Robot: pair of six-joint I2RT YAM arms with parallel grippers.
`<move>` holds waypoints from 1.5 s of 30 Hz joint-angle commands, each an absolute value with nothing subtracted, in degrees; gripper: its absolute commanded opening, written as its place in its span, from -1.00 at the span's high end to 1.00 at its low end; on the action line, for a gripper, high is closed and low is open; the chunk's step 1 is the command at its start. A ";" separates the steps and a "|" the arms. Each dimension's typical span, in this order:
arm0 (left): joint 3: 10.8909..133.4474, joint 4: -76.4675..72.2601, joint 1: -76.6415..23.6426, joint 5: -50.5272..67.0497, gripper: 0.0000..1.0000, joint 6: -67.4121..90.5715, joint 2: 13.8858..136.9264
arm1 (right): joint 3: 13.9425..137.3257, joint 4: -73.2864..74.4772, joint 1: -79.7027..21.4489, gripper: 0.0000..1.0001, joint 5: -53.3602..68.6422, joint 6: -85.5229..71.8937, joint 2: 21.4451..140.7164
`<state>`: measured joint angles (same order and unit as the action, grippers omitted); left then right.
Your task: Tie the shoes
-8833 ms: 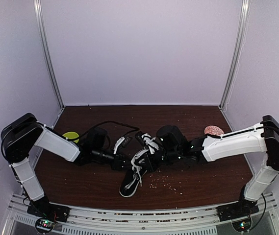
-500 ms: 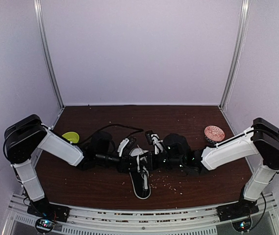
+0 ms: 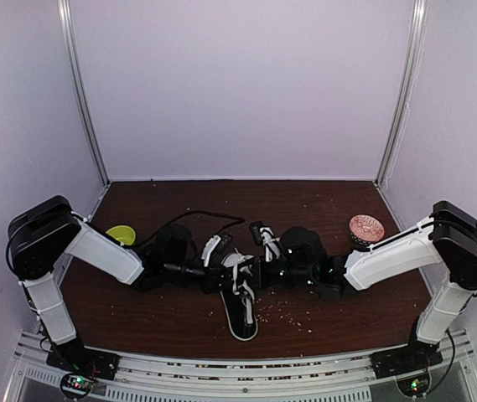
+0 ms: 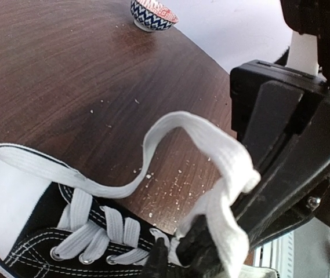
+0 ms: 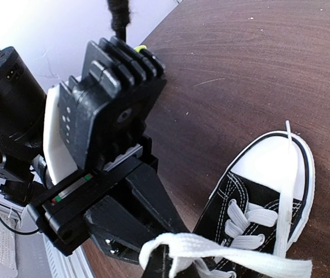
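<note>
A black canvas low-top sneaker point(image 3: 244, 315) with a white toe cap lies on the dark wooden surface point(image 3: 305, 201), midway between the two arms, its toe pointing away from the near edge. Both tools meet just above its lacing. The left tool point(image 3: 226, 272) is clenched on a white lace point(image 4: 182, 124), which arcs up from the toe end in a loop. The right tool point(image 3: 255, 271), close against it, is pinched tight on the lace as well. A small patterned bowl point(image 3: 365, 227) sits well apart at the right, and a lime-green object point(image 3: 121, 234) sits at the left. Pale crumbs point(image 3: 292, 311) lie scattered beside the shoe.
</note>
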<state>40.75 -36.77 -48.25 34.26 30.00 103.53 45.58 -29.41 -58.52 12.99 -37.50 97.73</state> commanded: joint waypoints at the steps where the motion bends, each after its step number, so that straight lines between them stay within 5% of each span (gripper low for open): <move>1: 40.82 -42.22 -48.34 32.80 0.96 30.90 103.27 | 45.69 -29.40 -58.76 1.00 13.54 -37.21 96.00; 11: 38.29 -39.04 -48.27 29.00 1.00 31.37 98.63 | 44.76 -28.14 -58.71 0.97 12.92 -35.79 94.65; 19: 39.86 -19.87 -48.04 19.19 1.00 26.55 93.10 | 42.60 -22.81 -58.66 0.35 10.00 -32.12 89.74; 28: 42.49 -1.65 -47.99 10.71 1.00 22.12 86.48 | 36.65 -16.73 -56.79 0.08 6.02 -28.05 81.68; 45: 44.99 4.34 -47.90 10.28 1.00 19.34 85.42 | 48.58 -15.95 -51.25 0.08 18.05 -18.80 96.79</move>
